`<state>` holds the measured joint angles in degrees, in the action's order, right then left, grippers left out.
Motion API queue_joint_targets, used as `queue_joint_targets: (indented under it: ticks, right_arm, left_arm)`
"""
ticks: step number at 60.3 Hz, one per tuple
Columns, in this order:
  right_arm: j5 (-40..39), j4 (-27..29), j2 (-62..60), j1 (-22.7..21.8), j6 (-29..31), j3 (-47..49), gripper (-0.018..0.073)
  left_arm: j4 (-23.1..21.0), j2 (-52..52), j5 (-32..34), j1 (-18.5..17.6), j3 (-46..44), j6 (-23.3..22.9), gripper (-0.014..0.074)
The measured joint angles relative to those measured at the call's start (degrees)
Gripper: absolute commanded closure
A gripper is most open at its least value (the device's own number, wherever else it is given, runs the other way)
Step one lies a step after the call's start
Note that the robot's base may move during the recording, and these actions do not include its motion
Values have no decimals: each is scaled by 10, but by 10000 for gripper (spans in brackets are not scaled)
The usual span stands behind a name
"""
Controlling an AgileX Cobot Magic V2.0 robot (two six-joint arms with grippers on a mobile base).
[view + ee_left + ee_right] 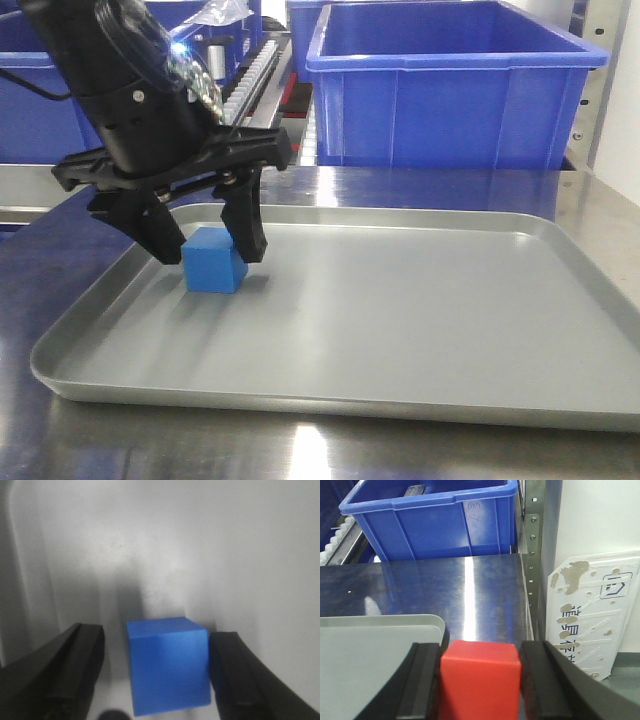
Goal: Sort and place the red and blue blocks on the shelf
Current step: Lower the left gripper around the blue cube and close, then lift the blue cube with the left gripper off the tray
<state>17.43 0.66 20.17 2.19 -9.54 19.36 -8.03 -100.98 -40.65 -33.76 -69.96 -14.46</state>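
Note:
The sky-blue block rests on the grey tray near its left side. My left gripper stands over it, open, with one finger on each side; there is a clear gap on the left, and the right finger is close to the block. In the right wrist view my right gripper is shut on the red block, just past the tray's corner and above the steel shelf surface. The front view does not show the right gripper.
Big dark-blue bins stand on the rack behind the tray, with white roller tracks beside them. A perforated steel upright and a worn white board are to the right.

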Motion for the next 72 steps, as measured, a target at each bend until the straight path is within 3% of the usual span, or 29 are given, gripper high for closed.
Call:
queue_joint_targets:
  ticks: [17, 35, 52, 72]
  right_arm:
    - [0, 0, 0, 0, 0, 0, 508]
    - [0, 0, 0, 0, 0, 0, 508]
    - [0, 0, 0, 0, 0, 0, 508]
    - [0, 0, 0, 0, 0, 0, 508]
  left_arm:
    - [-1, -1, 0, 0, 0, 0, 157]
    - [-2, -1, 0, 0, 0, 0, 482]
    - [8, 33, -1, 2, 0, 0, 475]
    - [27, 131, 25, 59, 1, 22, 475]
